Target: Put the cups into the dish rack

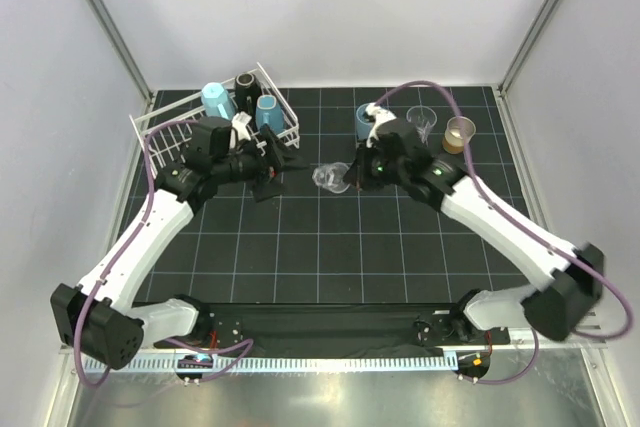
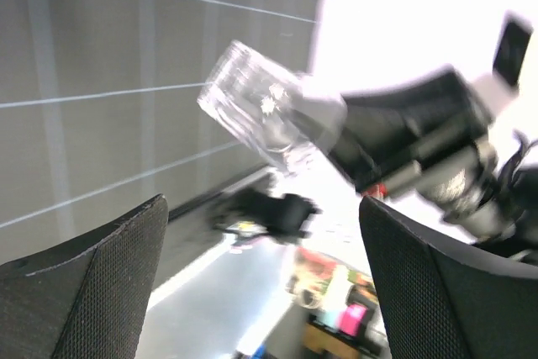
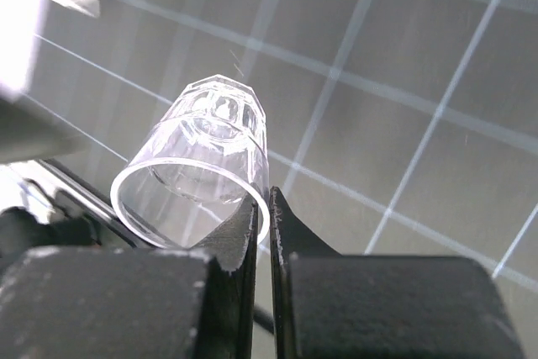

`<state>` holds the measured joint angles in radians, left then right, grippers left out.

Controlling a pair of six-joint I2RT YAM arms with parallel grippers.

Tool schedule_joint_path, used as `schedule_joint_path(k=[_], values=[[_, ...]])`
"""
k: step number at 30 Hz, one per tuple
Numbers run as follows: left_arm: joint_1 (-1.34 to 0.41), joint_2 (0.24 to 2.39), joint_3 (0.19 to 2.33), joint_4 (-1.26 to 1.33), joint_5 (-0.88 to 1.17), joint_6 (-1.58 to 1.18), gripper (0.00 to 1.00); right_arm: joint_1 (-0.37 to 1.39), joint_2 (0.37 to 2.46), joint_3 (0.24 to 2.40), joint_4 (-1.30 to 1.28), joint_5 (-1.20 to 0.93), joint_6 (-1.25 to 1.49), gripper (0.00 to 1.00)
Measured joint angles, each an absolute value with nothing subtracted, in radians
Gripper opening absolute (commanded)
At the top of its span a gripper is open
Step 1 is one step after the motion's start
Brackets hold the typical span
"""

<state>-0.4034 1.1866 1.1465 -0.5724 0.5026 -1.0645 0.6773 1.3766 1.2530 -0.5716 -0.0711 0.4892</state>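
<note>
At mid desk (image 1: 330,247) the right gripper (image 3: 263,204) is closed on a clear glass (image 3: 202,157), pinching one side of its rim wall between the fingers, and holds it tilted above the surface. The left gripper (image 2: 261,208) faces it with its fingers spread wide and holds nothing. The glass looks light, rigid, slick and breakable, so a one-wall pinch may slip. A hold across the body would likely be steadier. Farther back on the right stand a second light blue mug (image 1: 365,119), a second clear glass (image 1: 422,123) and a brown metallic cup (image 1: 460,134). The dish rack (image 1: 150,127) at far left contains a light blue tumbler (image 1: 217,100), a black mug (image 1: 246,82) and a light blue mug (image 1: 267,112).
</note>
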Motion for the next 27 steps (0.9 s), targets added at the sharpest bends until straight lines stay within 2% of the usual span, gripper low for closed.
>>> schedule_joint_path(k=[4, 9, 17, 27], values=[[-0.403, 1.229, 1.178, -0.468, 0.572, -1.176, 0.91, 0.679, 1.182, 1.157, -0.429, -0.053, 0.460, 0.04], [-0.404, 1.252, 1.212, -0.328, 0.644, -1.293, 0.92, 0.679, 1.050, 1.080, -0.291, -0.008, 0.448, 0.04], [-0.404, 1.252, 1.165, -0.068, 0.698, -1.482, 0.92, 0.678, 0.984, 1.059, -0.173, 0.025, 0.448, 0.04], [-0.450, 1.251, 1.107, 0.070, 0.679, -1.612, 0.90, 0.678, 0.994, 1.038, -0.059, -0.041, 0.456, 0.04]])
